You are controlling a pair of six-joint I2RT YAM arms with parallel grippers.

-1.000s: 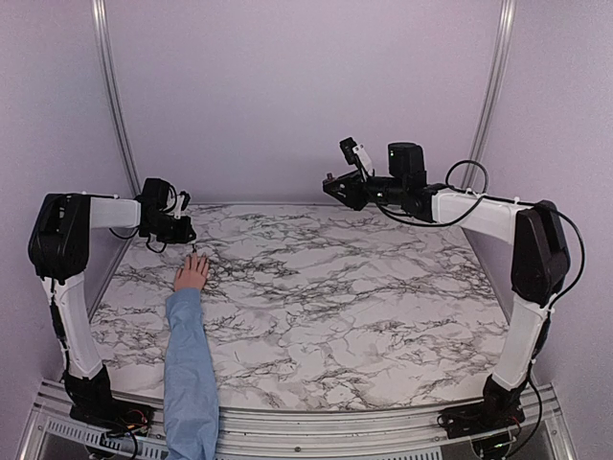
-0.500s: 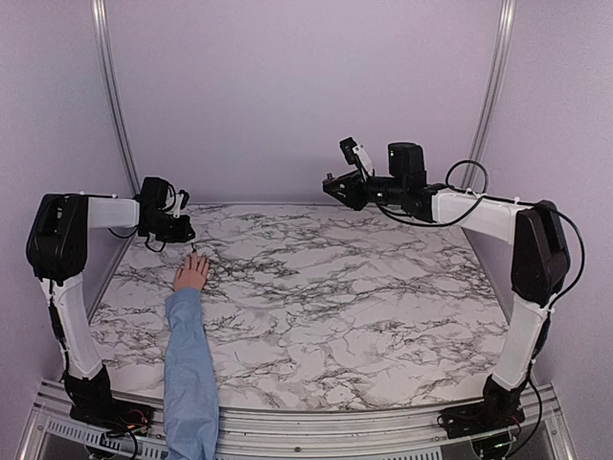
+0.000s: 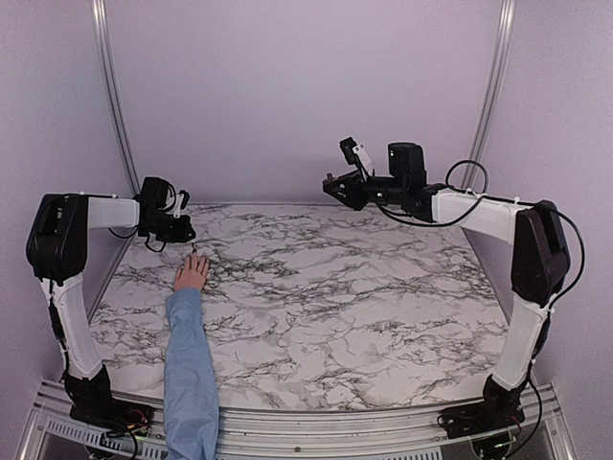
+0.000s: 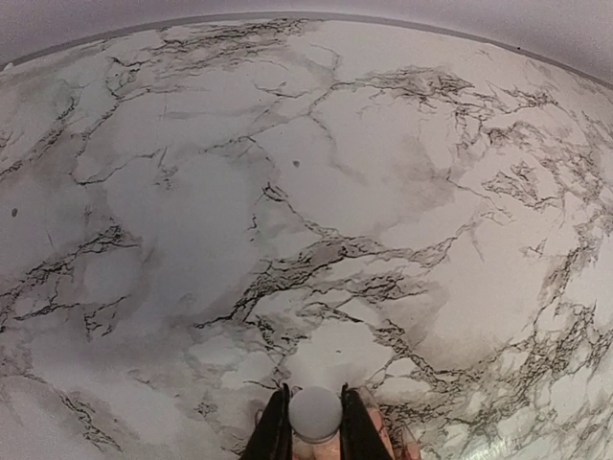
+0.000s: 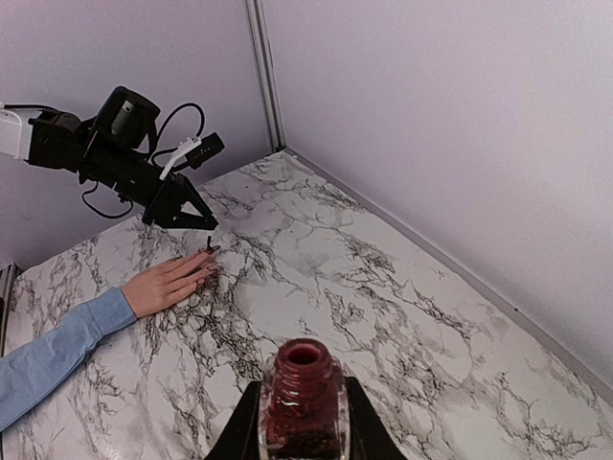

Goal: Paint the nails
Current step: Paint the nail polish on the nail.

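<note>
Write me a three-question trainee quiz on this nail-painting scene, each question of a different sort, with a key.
1. True or false: the polish bottle clamped in the right fingers has its cap on.
2. Multiple choice: the left fingers hold the white brush cap A) over the fingertips of the hand, B) over the sleeve's elbow, C) beside the right arm's base.
3. Fill in: the hand lies flat on the ___-patterned table.
Key: 1 false; 2 A; 3 marble.
</note>
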